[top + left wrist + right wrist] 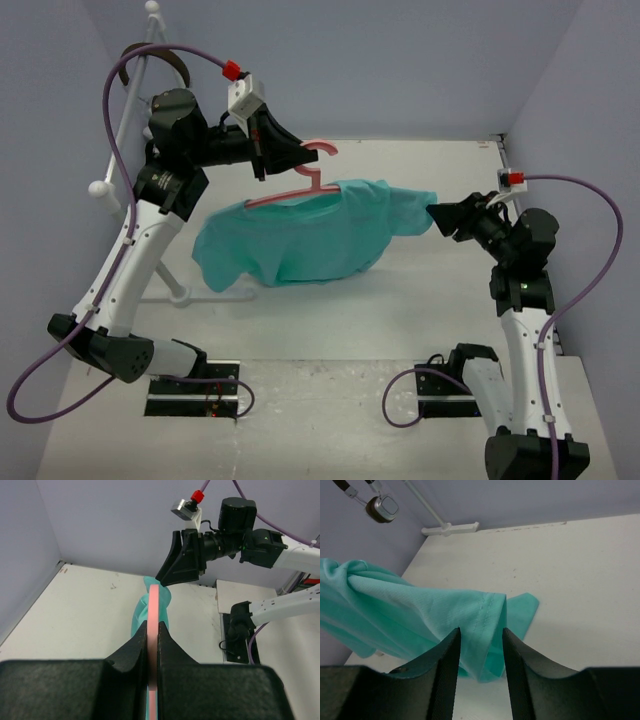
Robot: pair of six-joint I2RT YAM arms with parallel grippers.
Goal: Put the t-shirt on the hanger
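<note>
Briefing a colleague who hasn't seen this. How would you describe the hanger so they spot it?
From the white tubular rack at far left, follow the left arm to its gripper. It is shut on the thin pink plastic hanger, half covered by the teal-green cloth t-shirt; nothing else is pink.

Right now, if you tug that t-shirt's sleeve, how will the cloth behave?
Probably floppy: the t-shirt sags in loose folds from the hanger. Likely light for its size, since that thin hanger holds it up.
</note>
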